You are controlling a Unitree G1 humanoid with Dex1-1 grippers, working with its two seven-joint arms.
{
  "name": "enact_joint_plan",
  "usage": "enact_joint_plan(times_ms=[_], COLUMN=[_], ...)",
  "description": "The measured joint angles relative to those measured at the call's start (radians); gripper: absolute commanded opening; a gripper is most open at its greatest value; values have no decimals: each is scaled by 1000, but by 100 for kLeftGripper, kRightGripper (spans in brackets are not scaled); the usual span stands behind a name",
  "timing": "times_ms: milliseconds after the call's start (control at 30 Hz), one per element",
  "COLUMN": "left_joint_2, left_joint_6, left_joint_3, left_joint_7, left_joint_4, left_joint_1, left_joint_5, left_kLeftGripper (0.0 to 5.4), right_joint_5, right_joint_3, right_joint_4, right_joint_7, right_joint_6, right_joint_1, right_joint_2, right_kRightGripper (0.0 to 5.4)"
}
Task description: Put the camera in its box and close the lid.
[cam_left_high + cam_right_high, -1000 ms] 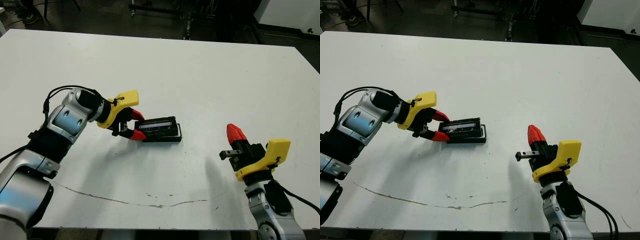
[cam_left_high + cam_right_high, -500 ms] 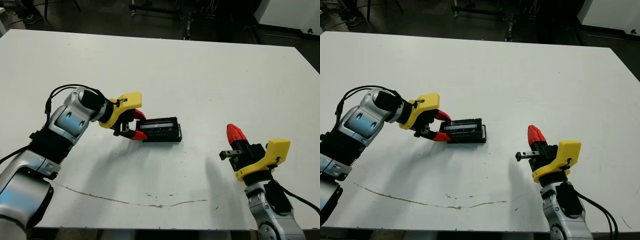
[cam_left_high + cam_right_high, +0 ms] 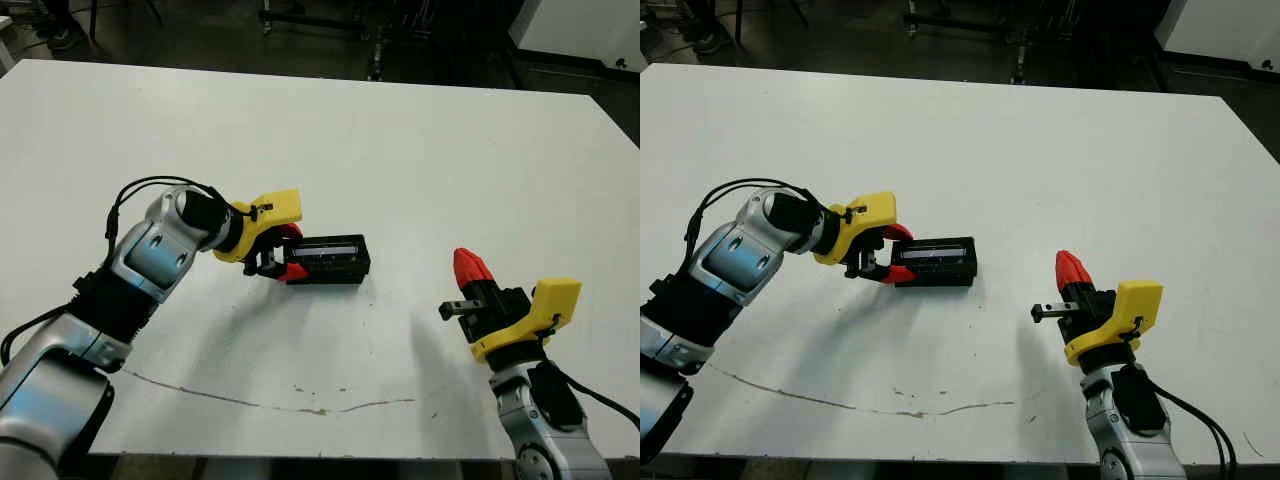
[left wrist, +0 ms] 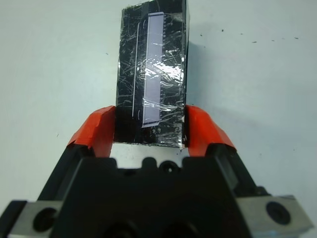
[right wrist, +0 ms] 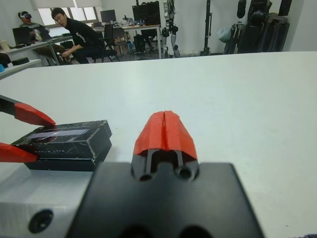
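The box (image 3: 330, 262) lies flat on the white table, left of centre, with the lid (image 4: 151, 69) set squarely on top. A pale bluish strip shows through the lid's scratched shiny panel; the camera itself I cannot make out apart from that. My left gripper (image 3: 286, 253) is shut on the box's left end, one red finger (image 4: 99, 130) against each long side. My right gripper (image 3: 470, 268) hovers at the front right, well apart from the box, its red fingers (image 5: 165, 130) pressed together and holding nothing.
A thin brown scratch (image 3: 250, 400) runs along the table near the front edge. In the right wrist view a person (image 5: 79, 37) sits at desks far beyond the table, with dark equipment stands (image 3: 320, 20) past the table's back edge.
The left gripper moved right and its fingers stayed astride the box's end. The lid, askew over the tray before, now sits square on it. The right arm has not moved.
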Motion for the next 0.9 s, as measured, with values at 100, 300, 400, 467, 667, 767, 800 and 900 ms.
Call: enact_joint_plan(times_ms=[100, 300, 400, 467, 667, 767, 800, 900], left_joint_2=[-5, -9, -9, -9, 6, 13, 15, 16], left_joint_6=[27, 56, 58, 54, 4, -6, -10, -10], left_joint_3=[3, 10, 9, 8, -11, -13, -12, -9], left_joint_7=[8, 9, 10, 10, 7, 0, -3, -12], left_joint_4=[-1, 3, 3, 2, -12, -14, -12, -1], left_joint_1=[5, 4, 3, 3, 5, 3, 2, -2], left_joint_5=[-15, -36, -37, -35, -14, -14, -15, -32], left_kLeftGripper=[312, 312, 312, 312, 309, 309, 309, 309], right_joint_5=[0, 1, 0, 0, 1, 1, 0, 0], right_joint_3=[0, 0, 1, 1, 0, 0, 0, 1], right_joint_4=[0, 0, 0, 0, 3, 4, 4, 4], right_joint_7=[0, 0, -1, 0, 8, 11, 10, 7], right_joint_6=[0, 0, 0, 0, -1, -2, -2, -2], right_joint_1=[0, 0, 0, 0, 0, 0, 0, 0], right_joint_2=[0, 0, 0, 0, 0, 0, 0, 0], right_kRightGripper=[0, 0, 0, 0, 0, 0, 0, 0])
